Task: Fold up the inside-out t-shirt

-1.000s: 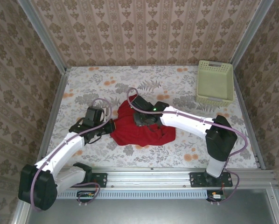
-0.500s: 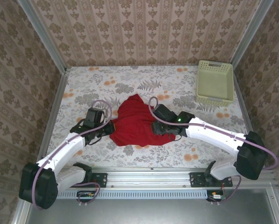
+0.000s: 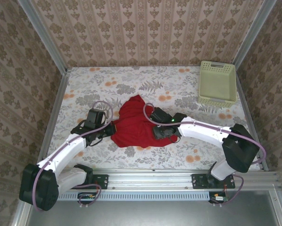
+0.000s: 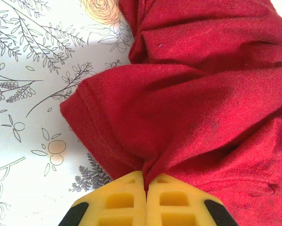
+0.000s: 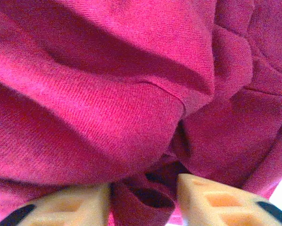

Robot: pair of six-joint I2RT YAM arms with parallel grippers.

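The inside-out t-shirt (image 3: 134,125) is a bright red crumpled heap in the middle of the flowered table (image 3: 108,80). At its left edge, my left gripper (image 3: 111,128) is shut, and its yellow fingers (image 4: 127,193) pinch a gathered fold beside a stitched hem (image 4: 91,127). My right gripper (image 3: 161,133) rests at the heap's right side. In the right wrist view its pale fingers (image 5: 207,197) stand somewhat apart, still open around a loose fold of red cloth (image 5: 145,200).
A pale yellow-green basket (image 3: 218,84) stands at the back right corner. Metal rails and patterned walls (image 3: 145,28) bound the table on three sides. The arm bases (image 3: 145,181) sit along the near edge. Bare tabletop lies behind and left of the shirt.
My right gripper has moved from the heap's upper middle to its right side. The heap's right lobe reaches about as far as before. The left gripper has kept its hold and place.
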